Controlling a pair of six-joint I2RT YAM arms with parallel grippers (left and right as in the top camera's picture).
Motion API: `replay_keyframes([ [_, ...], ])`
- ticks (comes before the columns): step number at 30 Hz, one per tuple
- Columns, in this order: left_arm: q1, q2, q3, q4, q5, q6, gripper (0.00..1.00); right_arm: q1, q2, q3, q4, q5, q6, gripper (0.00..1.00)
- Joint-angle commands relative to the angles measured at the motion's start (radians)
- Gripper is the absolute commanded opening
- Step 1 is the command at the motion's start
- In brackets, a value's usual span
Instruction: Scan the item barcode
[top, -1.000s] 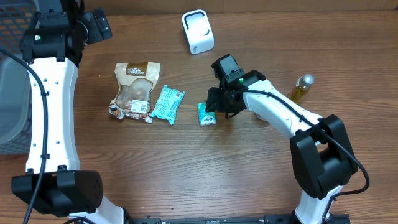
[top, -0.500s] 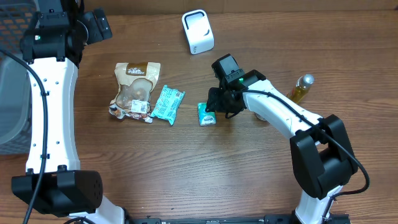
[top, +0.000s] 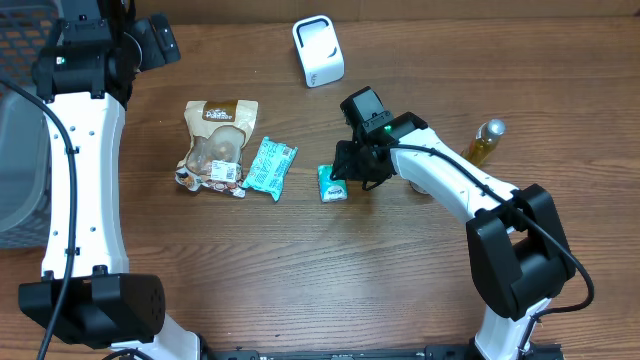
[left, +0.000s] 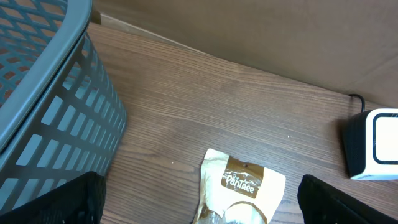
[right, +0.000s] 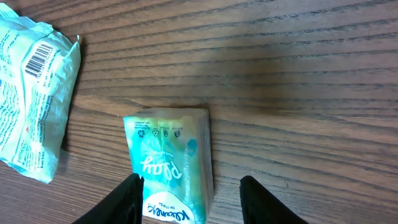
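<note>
A small teal tissue pack (top: 332, 184) lies flat on the wooden table, printed side up in the right wrist view (right: 171, 165). My right gripper (right: 194, 202) is low over it and straddles its near end. The left finger is at the pack's edge, and a gap of bare wood remains on the right, so the gripper is open. The same gripper (top: 347, 172) sits just right of the pack in the overhead view. The white barcode scanner (top: 318, 50) stands at the back centre. My left gripper (left: 199, 208) hangs open and empty at the far left.
A brown snack bag (top: 215, 145) and a teal wrapper (top: 270, 167) with a barcode (right: 38, 59) lie left of the pack. A yellow bottle (top: 485, 141) lies at the right. A grey mesh basket (left: 43, 106) fills the left edge.
The right gripper's fingers have drawn slightly closer around the tissue pack. Nothing else has moved.
</note>
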Motion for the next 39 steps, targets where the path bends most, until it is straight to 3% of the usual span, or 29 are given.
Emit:
replay_keyframes([
  [1, 0.005, 0.003, 0.008, 0.0, -0.013, -0.014, 1.0, -0.009, 0.004, 0.01, 0.006, 0.016, -0.003, 0.47],
  [19, 0.005, 0.003, 0.008, 0.0, -0.013, -0.014, 1.0, -0.02, 0.014, 0.004, -0.019, 0.01, 0.052, 0.41],
  [25, 0.005, 0.003, 0.008, 0.0, -0.013, -0.014, 1.0, -0.02, 0.037, 0.001, -0.016, -0.103, -0.057, 0.39],
  [39, 0.004, 0.003, 0.008, 0.0, -0.013, -0.014, 1.0, -0.02, 0.066, 0.0, 0.002, -0.105, -0.058, 0.33],
])
